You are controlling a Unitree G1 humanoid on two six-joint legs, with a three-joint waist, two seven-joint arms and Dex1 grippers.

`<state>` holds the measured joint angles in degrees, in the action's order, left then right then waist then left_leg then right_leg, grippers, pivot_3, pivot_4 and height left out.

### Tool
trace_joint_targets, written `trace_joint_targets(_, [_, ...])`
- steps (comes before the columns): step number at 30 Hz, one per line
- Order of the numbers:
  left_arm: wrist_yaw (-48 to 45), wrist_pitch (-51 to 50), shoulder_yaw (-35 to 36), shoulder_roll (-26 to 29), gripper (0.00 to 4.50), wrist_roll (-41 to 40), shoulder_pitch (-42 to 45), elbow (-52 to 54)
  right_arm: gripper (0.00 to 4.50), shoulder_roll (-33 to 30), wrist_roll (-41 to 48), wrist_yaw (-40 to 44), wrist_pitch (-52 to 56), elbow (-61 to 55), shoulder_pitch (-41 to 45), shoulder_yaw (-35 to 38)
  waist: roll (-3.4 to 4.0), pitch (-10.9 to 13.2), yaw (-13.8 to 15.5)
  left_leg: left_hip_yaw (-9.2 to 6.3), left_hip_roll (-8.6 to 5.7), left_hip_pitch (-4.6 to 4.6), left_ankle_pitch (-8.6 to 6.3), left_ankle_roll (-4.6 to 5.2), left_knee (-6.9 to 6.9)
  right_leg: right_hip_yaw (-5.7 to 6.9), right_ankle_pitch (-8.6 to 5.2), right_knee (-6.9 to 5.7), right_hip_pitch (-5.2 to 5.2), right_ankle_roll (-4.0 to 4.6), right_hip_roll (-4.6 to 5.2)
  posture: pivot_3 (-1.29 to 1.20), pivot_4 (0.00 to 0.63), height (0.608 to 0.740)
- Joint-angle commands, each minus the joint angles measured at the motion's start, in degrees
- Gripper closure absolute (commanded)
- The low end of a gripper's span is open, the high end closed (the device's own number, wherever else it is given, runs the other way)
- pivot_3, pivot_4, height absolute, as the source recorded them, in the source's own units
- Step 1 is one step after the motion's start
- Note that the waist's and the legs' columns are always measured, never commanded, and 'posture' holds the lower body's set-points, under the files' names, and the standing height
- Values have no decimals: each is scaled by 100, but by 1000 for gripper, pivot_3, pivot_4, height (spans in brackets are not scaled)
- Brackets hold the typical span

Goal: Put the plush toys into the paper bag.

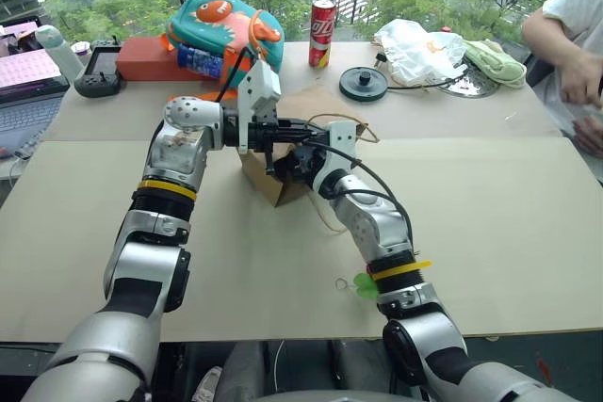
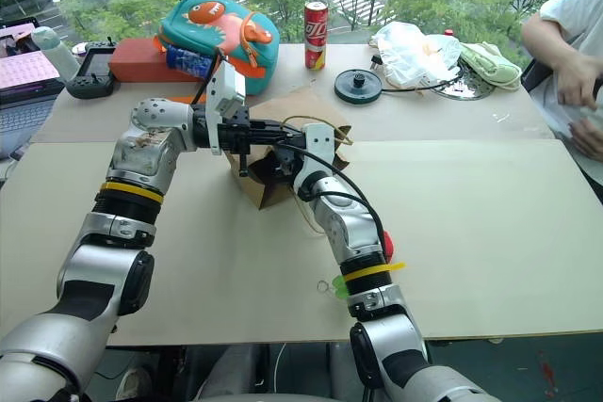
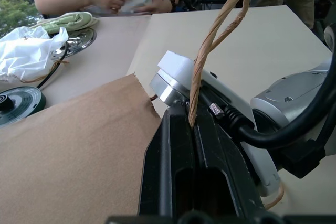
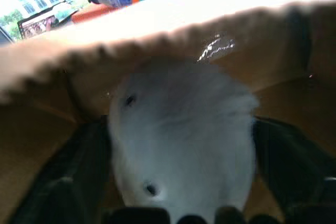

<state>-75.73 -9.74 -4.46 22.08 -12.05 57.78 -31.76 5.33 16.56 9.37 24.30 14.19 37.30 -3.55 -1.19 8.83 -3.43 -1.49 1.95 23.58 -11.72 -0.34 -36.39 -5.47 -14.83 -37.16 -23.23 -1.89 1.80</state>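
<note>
In the middle of the frame, the left gripper [image 3: 191, 129] pinches the paper bag's [image 1: 273, 185] handle [image 3: 210, 45]. The right gripper [image 4: 184, 182] is spread wide inside the bag, around the grey plush ball [image 4: 184, 135].

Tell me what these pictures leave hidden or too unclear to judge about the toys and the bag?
- Strawberry toy: the right arm covers all but a red edge, the green leaf and the ring in the right eye view.
- Grey-blue ball: blurred between the right gripper's spread fingers in the right wrist view; contact unclear.
- Paper bag: both arms cover its mouth in the head views.
- Bag handle: its lower end vanishes between the left gripper's shut fingers.
</note>
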Motion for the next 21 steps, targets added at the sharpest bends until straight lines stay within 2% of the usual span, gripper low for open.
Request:
trace_joint_targets(1, [32,108,29,-27,4500,-97,139,168,50,23,157,138,343,-880,-144,-74,0,0,-5,-1,0,1,0,0,1,0,0,1,0,0,0,0,150,739])
trace_joint_targets(13, [65,133,18,-72,4500,-118,110,146,50,-787,617,66,2125,-3554,-1320,252,0,0,26,-3,-2,7,0,0,-1,0,-1,5,0,-1,0,0,150,739])
trace_joint_targets(21, [83,192,19,-103,4500,-119,109,72,50,-1973,1217,29,3775,-5745,-2642,1122,0,0,103,-3,-5,17,0,0,-4,-3,-1,12,1,-2,1,0,150,739])
